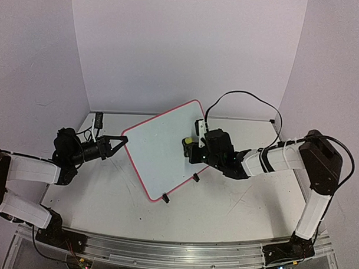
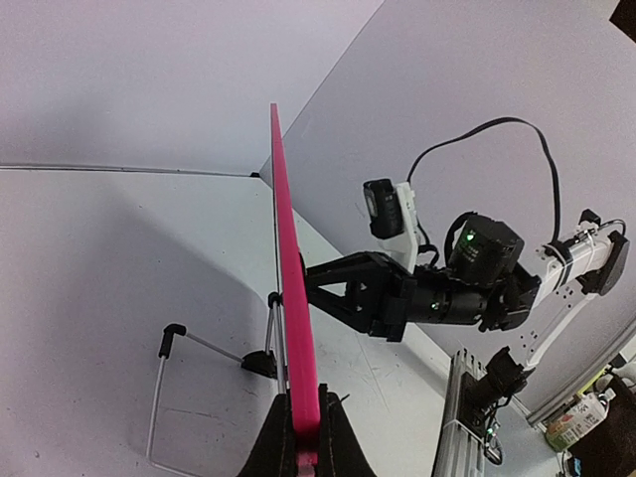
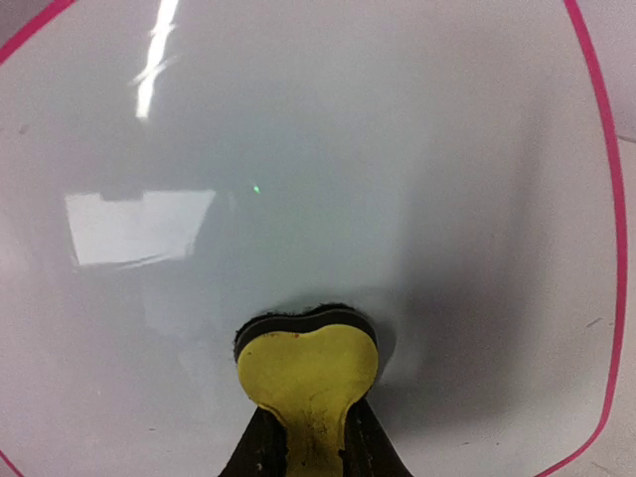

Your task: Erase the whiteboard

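The left arm (image 1: pixel 31 167) lies low along the table's left edge, forearm reaching toward the centre. The left gripper (image 1: pixel 124 142) is clamped on the rim of the whiteboard (image 1: pixel 158 151). The right arm (image 1: pixel 273 158) rises from the near right corner, folds over and stretches leftward. The right gripper (image 1: pixel 188 148) pinches a yellow eraser (image 3: pixel 308 373) against the board's face.

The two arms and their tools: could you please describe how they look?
Both the left arm and right arm have white tubular links joined by black joint housings. The left tool and right tool are black and tapering. A thin black cable loops above the right arm, and a green light glows on its wrist.
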{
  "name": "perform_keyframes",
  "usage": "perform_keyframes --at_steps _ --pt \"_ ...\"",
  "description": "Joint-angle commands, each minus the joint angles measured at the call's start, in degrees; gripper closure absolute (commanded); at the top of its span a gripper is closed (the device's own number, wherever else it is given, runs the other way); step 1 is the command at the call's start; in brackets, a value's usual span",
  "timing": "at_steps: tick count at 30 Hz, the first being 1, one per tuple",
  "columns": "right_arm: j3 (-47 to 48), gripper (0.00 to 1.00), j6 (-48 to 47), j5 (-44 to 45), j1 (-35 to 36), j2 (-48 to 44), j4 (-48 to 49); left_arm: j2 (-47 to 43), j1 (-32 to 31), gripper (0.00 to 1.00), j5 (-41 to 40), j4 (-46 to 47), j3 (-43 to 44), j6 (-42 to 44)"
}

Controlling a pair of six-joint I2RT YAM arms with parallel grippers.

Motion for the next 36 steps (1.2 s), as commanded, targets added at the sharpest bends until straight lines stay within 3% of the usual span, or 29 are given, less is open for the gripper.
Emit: perform_keyframes --at_steps 1,10,14,21,26,31,33,36 --pt "2.06 0.85 -1.32 -0.13 1.07 -7.19 -3.74 -0.43 -1.24 0.98 5.73 -0.39 0.85 2.14" --pt "-3.22 0.83 3.93 12.03 1.02 -19.49 -21.15 -2.05 -1.14 0.81 3.10 -0.45 -0.12 2.30" --pt "-8.11 0.82 12.23 19.34 0.94 -25.18 -31.38 -3.50 -1.06 0.70 1.92 -0.74 -0.70 2.52" --pt "-16.82 0.81 22.55 22.18 0.98 -30.03 -38.13 -7.10 -0.48 0.62 -0.85 -2.00 -2.18 3.33" --pt "-17.98 0.78 26.18 21.79 0.68 -26.13 -39.23 -11.21 -0.03 0.38 -5.89 -3.69 -4.27 3.28" --pt "-17.23 0.76 28.27 19.84 0.19 -19.85 -39.87 -19.35 0.18 0.08 -18.74 -12.54 -5.12 3.75" --pt "-16.96 0.74 28.97 18.97 -0.11 -17.98 -39.89 -22.91 0.26 0.01 -23.66 -18.38 -3.99 3.99" --pt "-16.67 0.70 29.70 18.51 -0.47 -16.04 -39.86 -28.25 0.27 0.00 -30.75 -28.47 -1.84 3.74"
